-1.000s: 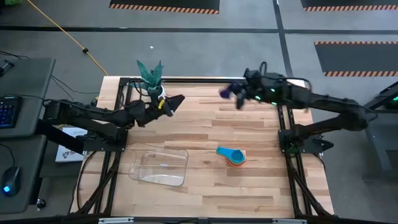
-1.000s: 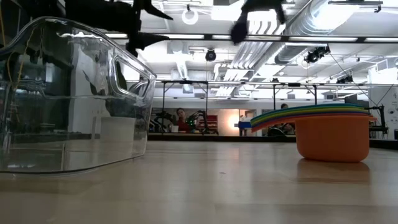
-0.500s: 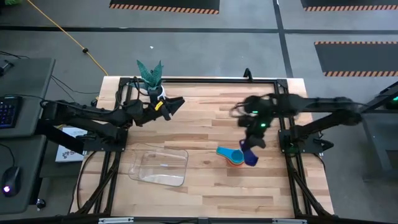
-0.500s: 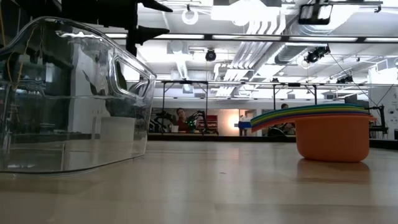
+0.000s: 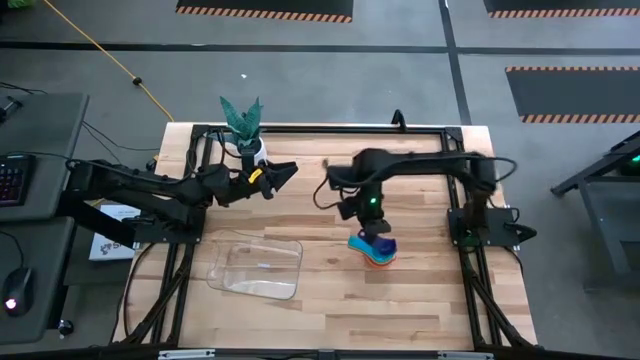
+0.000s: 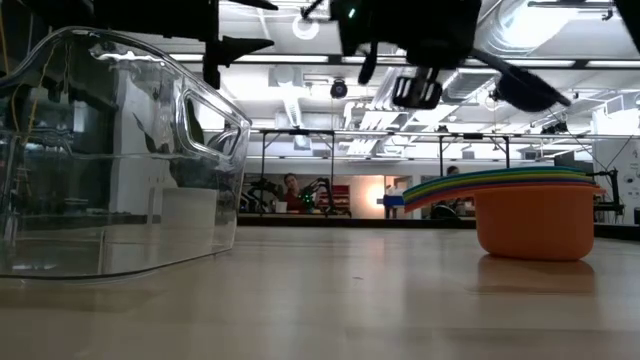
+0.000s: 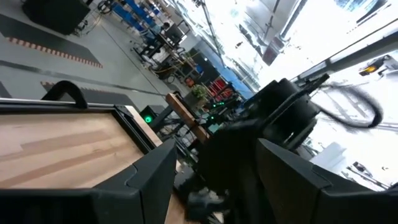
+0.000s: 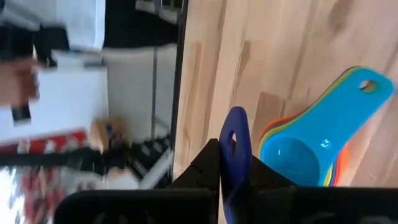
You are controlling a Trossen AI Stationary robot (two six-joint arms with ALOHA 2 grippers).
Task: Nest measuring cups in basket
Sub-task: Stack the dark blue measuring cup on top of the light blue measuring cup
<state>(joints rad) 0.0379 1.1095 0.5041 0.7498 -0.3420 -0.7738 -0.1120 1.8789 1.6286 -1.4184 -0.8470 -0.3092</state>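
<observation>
High view, from left to right: left gripper (image 5: 283, 172) waits with spread jaws near the plant (image 5: 241, 120); the basket (image 5: 256, 266) lies empty; right gripper (image 5: 372, 226) pinches a dark blue cup (image 8: 235, 163) over the stack of cups (image 5: 373, 250). Released off-centre, it may tip the stack.

We see a table (image 5: 330, 200) of pale wood planks, smooth with a faint sheen. The basket (image 6: 110, 160) is clear, glossy plastic, catching the ceiling lights. The cups (image 6: 530, 215) look like smooth, slightly matt coloured plastic. The dark blue cup (image 8: 236, 155) between the right gripper's (image 8: 233, 180) matt black jaws is slightly matt plastic.
</observation>
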